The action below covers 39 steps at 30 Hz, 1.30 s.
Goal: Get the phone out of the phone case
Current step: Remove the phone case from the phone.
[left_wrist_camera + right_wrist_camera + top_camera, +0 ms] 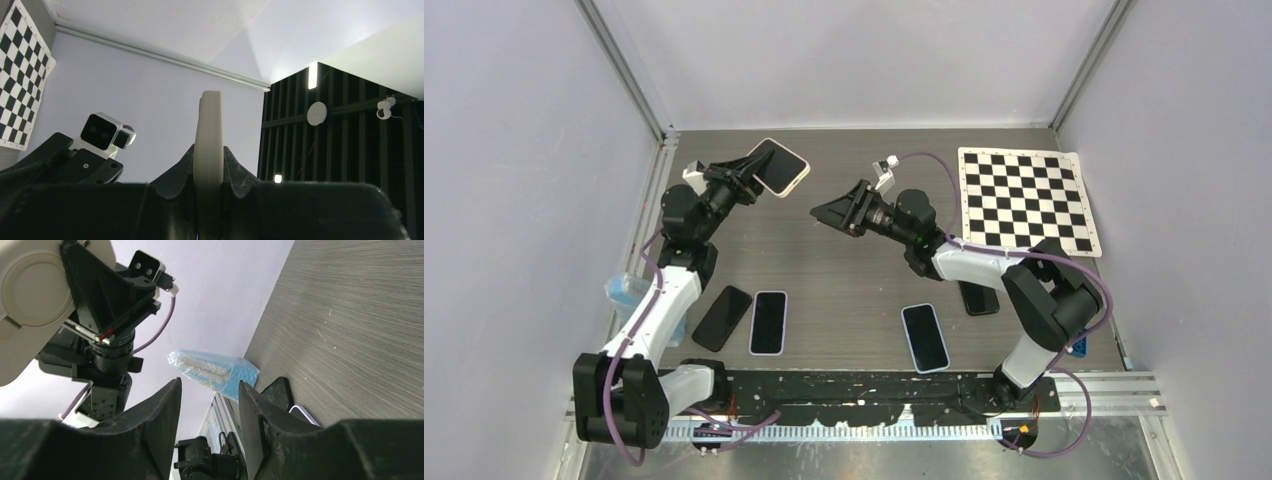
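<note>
Pinching the phone case (209,140) edge-on in my left gripper (752,176), I aim the spread, seemingly empty right gripper (820,212) at its free corner to peel it off the phone (774,165).

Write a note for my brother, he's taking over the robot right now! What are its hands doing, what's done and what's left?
Left gripper: shut on the edge of the cream-cased phone, holding it up above the far left of the table.
Right gripper: open and empty, pointing at that phone but not touching it.
Done: cased phone picked up.
Left: the phone is not out of the case yet; probably the right gripper's job.
Four other phones lie flat near the arm bases.
</note>
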### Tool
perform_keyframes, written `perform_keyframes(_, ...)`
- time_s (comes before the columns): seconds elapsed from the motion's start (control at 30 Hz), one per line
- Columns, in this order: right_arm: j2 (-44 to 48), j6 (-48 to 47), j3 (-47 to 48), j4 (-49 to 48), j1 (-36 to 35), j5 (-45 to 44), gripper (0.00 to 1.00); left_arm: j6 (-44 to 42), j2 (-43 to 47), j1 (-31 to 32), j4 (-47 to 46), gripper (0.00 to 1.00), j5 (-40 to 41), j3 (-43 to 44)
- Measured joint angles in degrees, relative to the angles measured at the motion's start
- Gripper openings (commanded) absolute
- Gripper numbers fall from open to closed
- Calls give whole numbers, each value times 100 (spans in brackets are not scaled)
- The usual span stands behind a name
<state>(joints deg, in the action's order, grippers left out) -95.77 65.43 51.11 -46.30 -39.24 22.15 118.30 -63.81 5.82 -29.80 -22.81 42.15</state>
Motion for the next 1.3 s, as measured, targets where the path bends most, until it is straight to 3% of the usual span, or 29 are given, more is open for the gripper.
perform_keyframes(0.33, 306, 645, 68, -1163, 2, 398, 60, 0, -177, -70, 111, 0, -404, 92)
perform_keyframes(0.57, 420, 1174, 385, -1644, 2, 341, 59, -26, -177, -72, 164, 0, -520, 92)
perform_keyframes(0.7, 420, 1259, 586, -1615, -20, 343, 48, -52, -177, -72, 275, 0, -549, 92)
perform_keyframes(0.97, 411, 1231, 756, -1305, -79, 310, 16, -81, -177, -72, 374, 0, -586, 140)
perform_keyframes(1.17, 411, 1211, 953, -793, -87, 236, 7, -42, -177, -164, 396, 0, -470, 140)
perform_keyframes(1.3, 413, 1217, 1080, -339, -90, 116, 6, -94, -221, -210, 387, 0, -345, 155)
